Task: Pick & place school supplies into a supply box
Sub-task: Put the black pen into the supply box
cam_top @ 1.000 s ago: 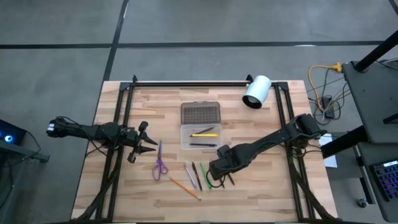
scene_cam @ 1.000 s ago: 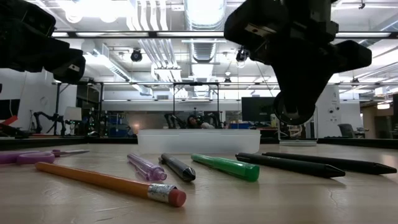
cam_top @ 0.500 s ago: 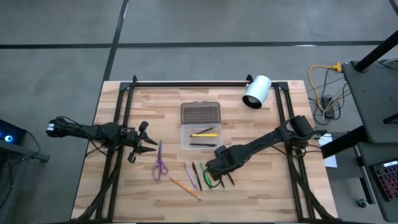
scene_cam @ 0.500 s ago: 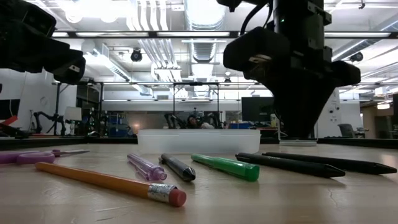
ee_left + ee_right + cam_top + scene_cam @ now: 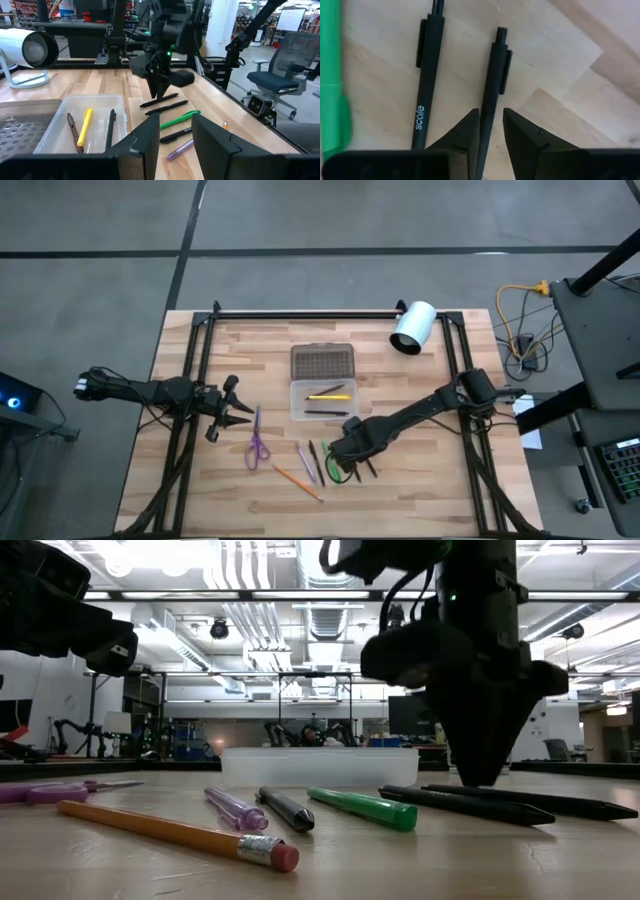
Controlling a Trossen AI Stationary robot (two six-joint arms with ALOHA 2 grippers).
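Black pen (image 5: 490, 95), thin with a clip, lies flat on the wooden tabletop (image 5: 420, 490), directly under the right tool (image 5: 491, 131); its spread fingers (image 5: 462, 132) stand on both sides of the barrel without pressing it. Just beside lie a second black pen (image 5: 426, 80) and a green marker (image 5: 332, 80). Beyond the tool, the clear supply box (image 5: 322, 400) holds a yellow pen (image 5: 330, 394). Left tool (image 5: 236, 420) waits spread near purple scissors (image 5: 257, 446).

right hand (image 5: 159, 92) points down onto black pens (image 5: 159, 101) beside supply box (image 5: 75, 127).
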